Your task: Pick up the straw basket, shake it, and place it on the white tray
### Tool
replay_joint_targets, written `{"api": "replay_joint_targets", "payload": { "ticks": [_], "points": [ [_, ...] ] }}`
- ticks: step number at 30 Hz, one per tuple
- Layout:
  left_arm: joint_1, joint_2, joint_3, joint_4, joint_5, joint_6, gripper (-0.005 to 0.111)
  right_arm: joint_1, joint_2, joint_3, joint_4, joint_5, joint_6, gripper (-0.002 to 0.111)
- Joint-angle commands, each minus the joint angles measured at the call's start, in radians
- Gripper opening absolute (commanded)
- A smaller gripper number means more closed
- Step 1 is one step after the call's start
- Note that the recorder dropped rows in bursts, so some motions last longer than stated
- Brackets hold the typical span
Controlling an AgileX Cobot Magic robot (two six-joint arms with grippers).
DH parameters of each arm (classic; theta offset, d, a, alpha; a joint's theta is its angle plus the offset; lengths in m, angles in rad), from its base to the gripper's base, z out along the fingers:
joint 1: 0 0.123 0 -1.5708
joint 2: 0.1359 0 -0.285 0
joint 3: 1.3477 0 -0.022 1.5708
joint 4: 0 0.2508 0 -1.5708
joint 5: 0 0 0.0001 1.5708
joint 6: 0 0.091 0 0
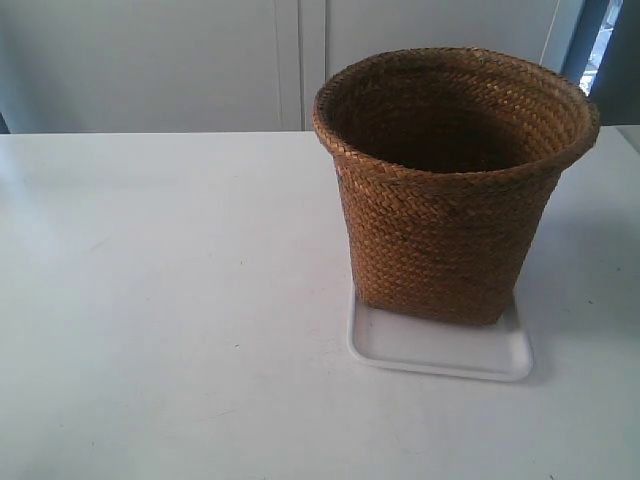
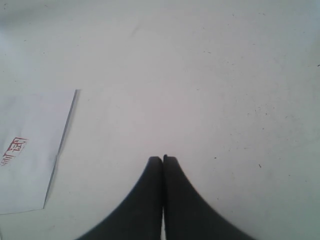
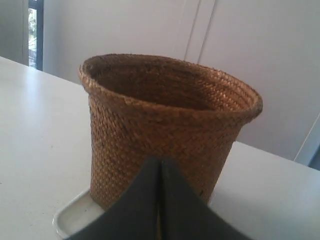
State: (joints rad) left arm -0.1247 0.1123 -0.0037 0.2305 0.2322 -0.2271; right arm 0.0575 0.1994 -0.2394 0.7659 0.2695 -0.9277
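The brown woven straw basket (image 1: 450,190) stands upright on the white tray (image 1: 440,350) at the exterior view's right; its base covers the tray's far part. No arm shows in the exterior view. In the right wrist view the straw basket (image 3: 165,120) fills the middle, with a corner of the white tray (image 3: 70,215) under it. My right gripper (image 3: 160,161) is shut and holds nothing; its black fingertips point at the basket's side wall, and whether they touch it I cannot tell. My left gripper (image 2: 163,159) is shut, empty, over bare white table, away from the basket.
A white sheet of paper (image 2: 27,150) with a red stamp lies on the table beside the left gripper. The white table (image 1: 160,300) stretches wide at the exterior view's left. Pale wall panels (image 1: 200,60) stand behind the table.
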Motion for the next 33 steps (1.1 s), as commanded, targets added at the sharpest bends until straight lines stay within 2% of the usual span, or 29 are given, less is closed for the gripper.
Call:
{"api": "replay_joint_targets", "payload": {
  "ticks": [1,6,9,12,18,33],
  "points": [
    [0.003,-0.005,0.004,0.005,0.003,-0.001,0.0,0.001,-0.007,0.037,0.001,-0.021,0.018,0.0],
    [0.003,-0.005,0.004,0.005,0.003,-0.001,0.0,0.001,-0.012,0.095,-0.029,-0.109,0.158,0.0],
    [0.003,-0.005,0.004,0.005,0.003,-0.001,0.0,0.001,-0.046,0.153,-0.157,-0.171,0.242,0.0],
    [0.003,-0.005,0.004,0.005,0.003,-0.001,0.0,-0.016,-0.085,0.212,-0.314,-0.234,0.409,0.0],
    [0.003,-0.005,0.004,0.005,0.003,-0.001,0.0,-0.098,-0.158,0.239,-0.598,-0.214,0.727,0.0],
    [0.003,-0.005,0.004,0.005,0.003,-0.001,0.0,-0.102,-0.174,0.239,-0.614,0.022,0.702,0.0]
  ]
}}
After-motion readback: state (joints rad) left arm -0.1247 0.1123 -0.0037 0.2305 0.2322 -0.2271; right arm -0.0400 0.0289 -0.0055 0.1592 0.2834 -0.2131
